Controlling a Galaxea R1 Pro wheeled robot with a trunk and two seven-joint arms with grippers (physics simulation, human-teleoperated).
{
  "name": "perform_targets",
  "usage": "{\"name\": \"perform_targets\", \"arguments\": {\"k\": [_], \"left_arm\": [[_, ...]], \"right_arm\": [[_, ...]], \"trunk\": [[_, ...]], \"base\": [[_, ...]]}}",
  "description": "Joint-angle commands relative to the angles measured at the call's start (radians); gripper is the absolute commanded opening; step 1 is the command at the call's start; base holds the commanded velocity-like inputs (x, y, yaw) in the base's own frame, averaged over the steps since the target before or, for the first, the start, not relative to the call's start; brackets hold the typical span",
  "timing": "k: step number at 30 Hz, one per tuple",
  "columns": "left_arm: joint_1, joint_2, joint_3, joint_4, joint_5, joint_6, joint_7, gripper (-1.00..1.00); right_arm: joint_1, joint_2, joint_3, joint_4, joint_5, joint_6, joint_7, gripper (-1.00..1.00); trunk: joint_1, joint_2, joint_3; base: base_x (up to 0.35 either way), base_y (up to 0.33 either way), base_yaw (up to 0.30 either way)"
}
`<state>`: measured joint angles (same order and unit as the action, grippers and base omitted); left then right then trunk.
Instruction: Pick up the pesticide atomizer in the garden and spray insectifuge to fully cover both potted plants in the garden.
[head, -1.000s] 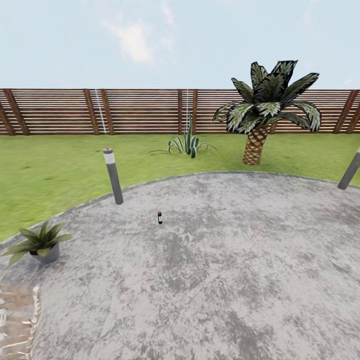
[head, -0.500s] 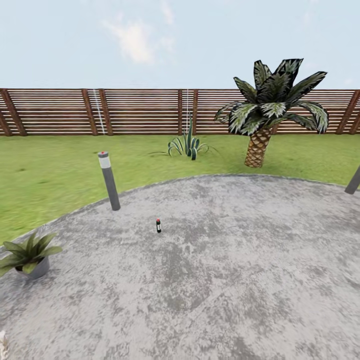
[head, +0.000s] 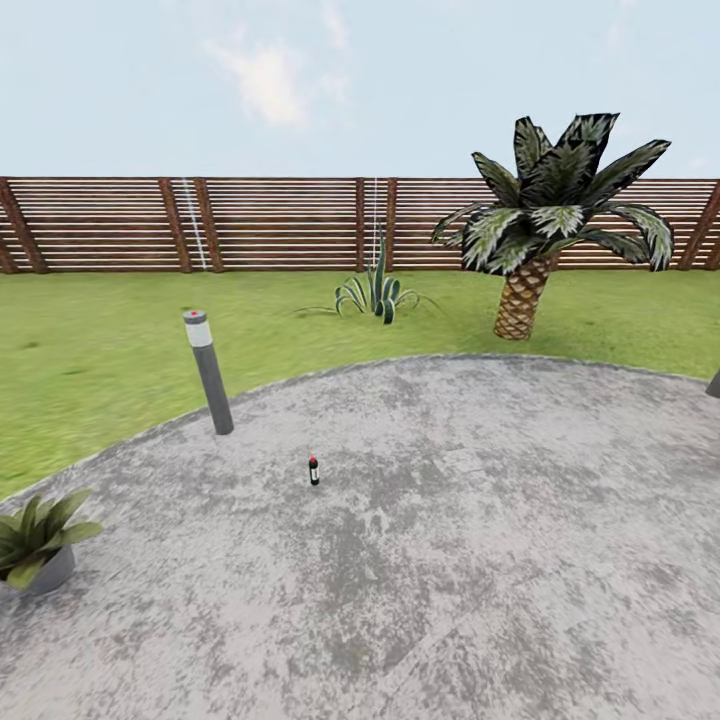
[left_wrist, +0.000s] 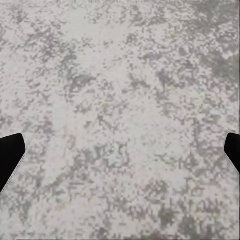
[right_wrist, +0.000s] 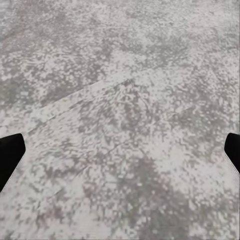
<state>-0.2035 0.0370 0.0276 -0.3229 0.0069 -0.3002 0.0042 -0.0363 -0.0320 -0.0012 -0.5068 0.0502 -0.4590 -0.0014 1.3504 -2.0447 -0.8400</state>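
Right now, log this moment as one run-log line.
phase: approach | atomizer: upright on paving, untouched | potted plant: at paving edge | left pincer: open, empty | right pincer: open, empty

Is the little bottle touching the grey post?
Apart. In the head view, the bottle stands alone on the paving, with bare grey ground between it and the post at the lawn's edge.

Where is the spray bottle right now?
In the head view the spray bottle stands upright on the grey paving, left of centre, nearer than the lamp post.
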Motion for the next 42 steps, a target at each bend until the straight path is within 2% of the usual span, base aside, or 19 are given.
{"name": "perform_targets", "arguments": {"k": [1, 11, 42], "left_arm": [[-0.001, 0.000, 0.001, 0.001, 0.000, -0.003, 0.000, 1.00], [-0.001, 0.000, 0.001, 0.001, 0.000, -0.004, 0.000, 1.00], [-0.001, 0.000, 0.001, 0.001, 0.001, -0.003, 0.000, 1.00]], "right_arm": [[-0.001, 0.000, 0.000, 0.001, 0.005, -0.003, 0.000, 1.00], [-0.001, 0.000, 0.000, -0.001, 0.004, -0.003, 0.000, 1.00], [-0.001, 0.001, 0.000, 0.000, 0.005, -0.003, 0.000, 1.00]], "trunk": [[0.000, 0.000, -0.001], [0.000, 0.000, -0.001], [0.000, 0.000, -0.001]], "base": [[0.335, -0.027, 0.004], [0.330, -0.093, 0.140], [0.320, -0.092, 0.002]]}}
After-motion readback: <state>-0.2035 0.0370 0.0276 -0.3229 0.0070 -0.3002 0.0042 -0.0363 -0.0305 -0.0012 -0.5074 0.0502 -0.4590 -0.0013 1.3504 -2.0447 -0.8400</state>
